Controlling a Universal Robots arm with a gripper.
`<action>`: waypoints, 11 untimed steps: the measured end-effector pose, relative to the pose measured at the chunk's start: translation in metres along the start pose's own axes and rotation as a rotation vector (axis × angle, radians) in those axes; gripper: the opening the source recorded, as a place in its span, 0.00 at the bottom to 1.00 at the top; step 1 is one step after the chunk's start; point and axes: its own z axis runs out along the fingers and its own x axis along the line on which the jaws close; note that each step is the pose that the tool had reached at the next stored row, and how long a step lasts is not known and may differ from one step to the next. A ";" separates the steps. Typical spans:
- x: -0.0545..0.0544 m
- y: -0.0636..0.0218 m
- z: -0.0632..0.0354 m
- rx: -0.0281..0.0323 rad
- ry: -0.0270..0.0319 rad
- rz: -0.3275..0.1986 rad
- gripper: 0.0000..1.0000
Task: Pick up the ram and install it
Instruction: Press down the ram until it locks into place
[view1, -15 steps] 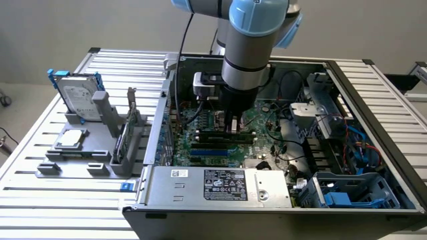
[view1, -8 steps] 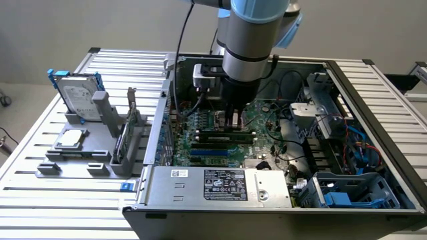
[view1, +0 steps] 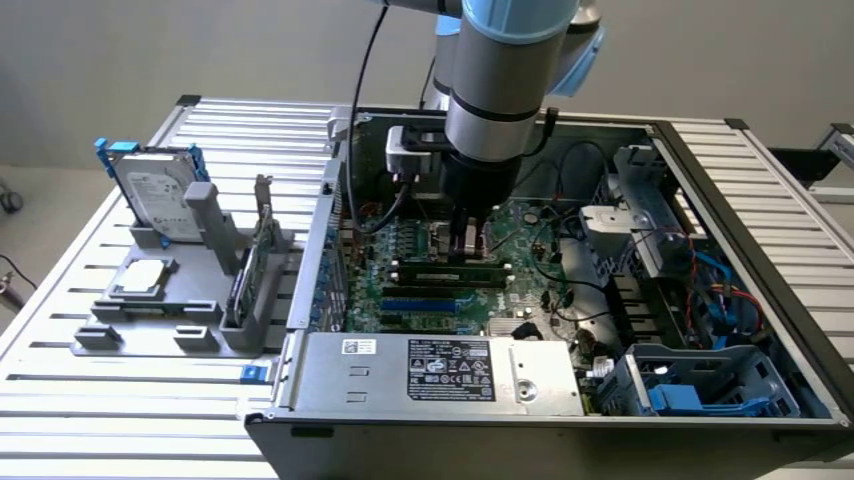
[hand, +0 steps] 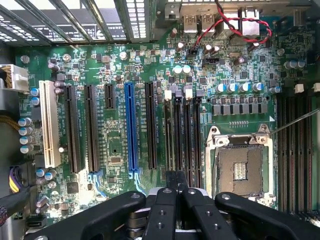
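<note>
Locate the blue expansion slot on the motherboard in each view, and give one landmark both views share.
Exterior view: the blue expansion slot lies on the motherboard inside the open case, just below the end effector.
Wrist view: the slot runs among the black slots.
Shared landmark: the shut end effector over the memory slots.

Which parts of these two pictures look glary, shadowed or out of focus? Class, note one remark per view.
Exterior view: even, soft light; the arm darkens the board beneath it; the metal table slats shine pale. Wrist view: the board is sharp and evenly lit, the shut gripper close to the lens looks softer, and pale glare fills the slats past the board's edge.
</note>
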 end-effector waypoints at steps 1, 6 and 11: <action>0.000 0.0000 0.0000 0.0000 0.0000 0.000 0.11; 0.000 0.0000 0.0000 0.0000 0.0000 0.000 0.11; 0.000 -0.0001 0.0004 0.0005 0.0001 -0.001 0.11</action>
